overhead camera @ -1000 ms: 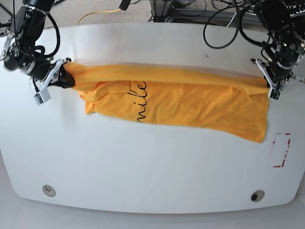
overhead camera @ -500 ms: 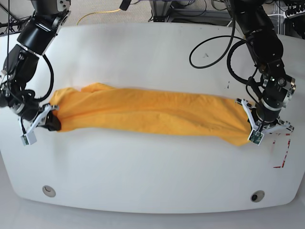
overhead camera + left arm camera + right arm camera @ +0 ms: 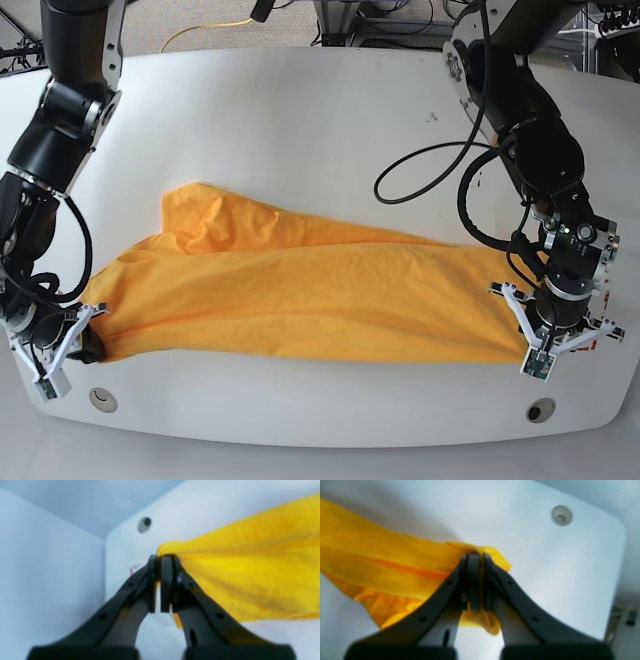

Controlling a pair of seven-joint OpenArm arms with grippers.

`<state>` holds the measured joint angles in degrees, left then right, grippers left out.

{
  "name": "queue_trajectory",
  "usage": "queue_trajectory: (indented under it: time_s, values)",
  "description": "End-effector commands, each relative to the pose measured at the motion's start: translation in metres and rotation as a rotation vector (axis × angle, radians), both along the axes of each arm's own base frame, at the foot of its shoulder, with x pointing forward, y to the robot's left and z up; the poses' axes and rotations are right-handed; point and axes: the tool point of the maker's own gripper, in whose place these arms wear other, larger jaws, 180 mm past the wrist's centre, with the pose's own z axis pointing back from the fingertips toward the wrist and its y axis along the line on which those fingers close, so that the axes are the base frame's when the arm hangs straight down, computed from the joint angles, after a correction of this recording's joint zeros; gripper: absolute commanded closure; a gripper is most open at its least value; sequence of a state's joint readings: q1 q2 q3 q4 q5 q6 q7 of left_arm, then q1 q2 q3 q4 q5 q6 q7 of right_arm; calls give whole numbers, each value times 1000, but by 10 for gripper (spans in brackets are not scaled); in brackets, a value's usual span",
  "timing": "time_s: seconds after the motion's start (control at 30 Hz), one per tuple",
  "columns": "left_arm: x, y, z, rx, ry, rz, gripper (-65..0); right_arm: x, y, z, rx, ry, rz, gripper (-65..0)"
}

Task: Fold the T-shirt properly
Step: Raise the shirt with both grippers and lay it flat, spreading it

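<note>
T-shirt [image 3: 300, 300] is held up stretched crosswise over the white table [image 3: 300, 110], long axis running arm to arm, near the front edge. Left gripper [image 3: 161, 562] is clamped on one end corner, right gripper [image 3: 475, 560] pinched on the opposite corner, cloth taut between them. A loose flap [image 3: 200, 215] trails toward the back on the right gripper's side. Likely next: lay the held edge down flat; both arms equally close, so move together.

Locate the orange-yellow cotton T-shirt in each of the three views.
Base: the orange-yellow cotton T-shirt spans the white table's near half.
Left wrist: fills the right side, pinched in the left gripper.
Right wrist: left side, pinched in the right gripper.
Shared landmark: the shirt itself.
</note>
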<state>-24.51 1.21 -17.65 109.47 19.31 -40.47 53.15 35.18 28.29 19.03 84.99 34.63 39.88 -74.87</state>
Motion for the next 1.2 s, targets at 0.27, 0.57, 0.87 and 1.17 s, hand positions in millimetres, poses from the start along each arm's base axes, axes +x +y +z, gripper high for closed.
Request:
queue_trajectory:
  time_s: [0.27, 0.57, 0.87, 1.17]
  values:
    - [30, 0, 122, 28, -219, 52, 0, 40, -12, 131, -102, -213, 27, 0]
    - [25, 3, 238, 24, -456, 74, 0, 47, -2, 225, -213, -352, 52, 0]
    - [15, 16, 281, 86, -475, 134, 0, 42, -4, 247, -292, -350, 45, 0]
    - [20, 15, 211, 105, -344, 132, 0, 23, -22, 258, -240, -378, 51, 0]
